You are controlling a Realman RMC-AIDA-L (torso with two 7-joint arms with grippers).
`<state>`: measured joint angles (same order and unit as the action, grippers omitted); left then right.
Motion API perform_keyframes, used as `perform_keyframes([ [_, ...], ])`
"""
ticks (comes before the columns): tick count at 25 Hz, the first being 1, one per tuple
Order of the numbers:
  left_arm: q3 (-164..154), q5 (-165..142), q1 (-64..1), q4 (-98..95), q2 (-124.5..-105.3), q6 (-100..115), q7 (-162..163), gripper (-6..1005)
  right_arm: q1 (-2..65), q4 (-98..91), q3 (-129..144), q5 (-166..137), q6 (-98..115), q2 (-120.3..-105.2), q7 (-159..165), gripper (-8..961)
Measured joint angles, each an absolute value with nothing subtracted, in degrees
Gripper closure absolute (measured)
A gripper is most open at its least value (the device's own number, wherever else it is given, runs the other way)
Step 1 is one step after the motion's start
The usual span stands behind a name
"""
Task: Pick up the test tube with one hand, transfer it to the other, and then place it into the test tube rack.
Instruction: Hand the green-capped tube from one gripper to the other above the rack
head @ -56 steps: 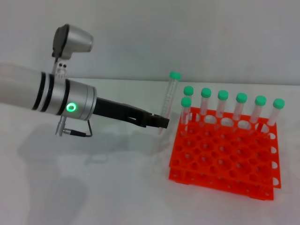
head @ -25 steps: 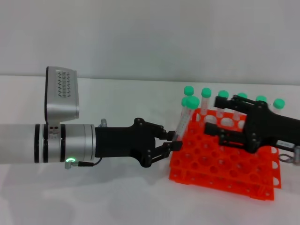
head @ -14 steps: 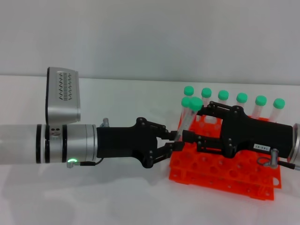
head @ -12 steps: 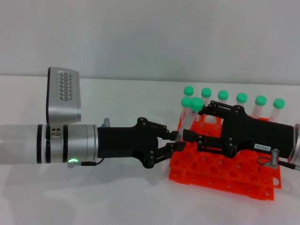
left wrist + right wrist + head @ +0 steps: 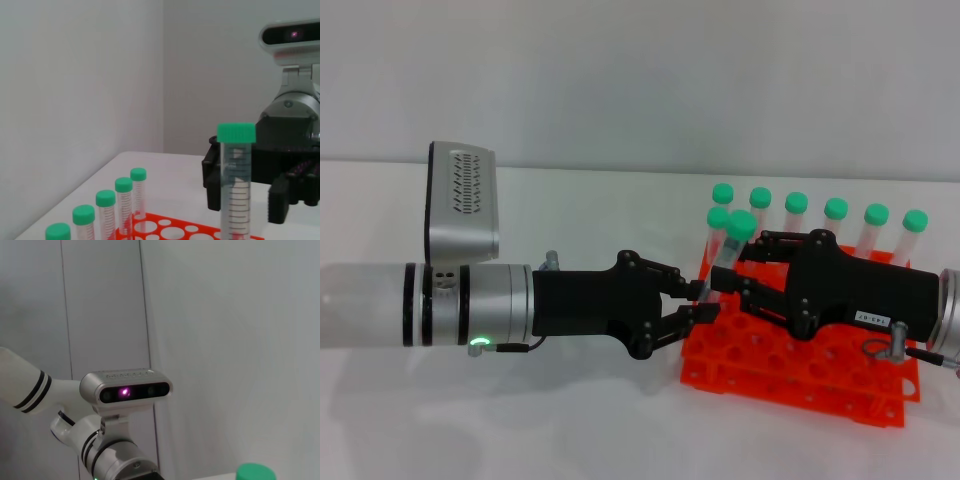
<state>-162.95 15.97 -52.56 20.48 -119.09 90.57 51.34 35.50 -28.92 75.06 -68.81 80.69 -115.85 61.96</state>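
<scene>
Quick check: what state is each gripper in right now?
Left gripper: shut on the test tube.
Right gripper: at the same tube; grip cannot be told.

Seven other green-capped tubes [image 5: 796, 203] upright, white table [image 5: 570, 420], grey wall [image 5: 640, 80].

Upright test tube [image 5: 236, 185] with green cap, close in the foreground, graduation marks down its clear wall. Behind it, right gripper [image 5: 280, 167], black body facing, fingers either side of the tube. Below, test tube rack [image 5: 175, 232], five capped tubes [image 5: 116, 205] in a row.
</scene>
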Motion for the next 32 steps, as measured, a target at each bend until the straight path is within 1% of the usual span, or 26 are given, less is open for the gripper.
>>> perform_keyframes([
  [12, -163.0, 16.1, -52.6, 19.0, -119.09, 88.9, 51.3, 792, 35.9, -29.2, 76.5, -68.8, 80.7, -115.84, 61.9, 659],
  [17, -162.9, 15.7, -52.8, 18.4, -119.09, 87.9, 51.3, 789, 36.1, -29.3, 77.3, -68.8, 79.8, -115.91, 61.8, 669],
  [23, -163.0, 15.5, -53.3, 18.2, -119.09, 88.0, 51.3, 785, 36.0, -29.4, 76.9, -68.8, 78.4, -115.86, 61.8, 777],
  [28, -163.0, 15.3, -53.5, 18.2, -119.09, 88.0, 51.6, 782, 35.3, -29.5, 76.7, -67.0, 77.2, -115.58, 61.6, 635],
  [32, -163.0, 15.3, -53.5, 18.2, -119.10, 88.0, 51.7, 779, 35.1, -29.6, 76.7, -66.4, 77.1, -115.54, 61.3, 548],
])
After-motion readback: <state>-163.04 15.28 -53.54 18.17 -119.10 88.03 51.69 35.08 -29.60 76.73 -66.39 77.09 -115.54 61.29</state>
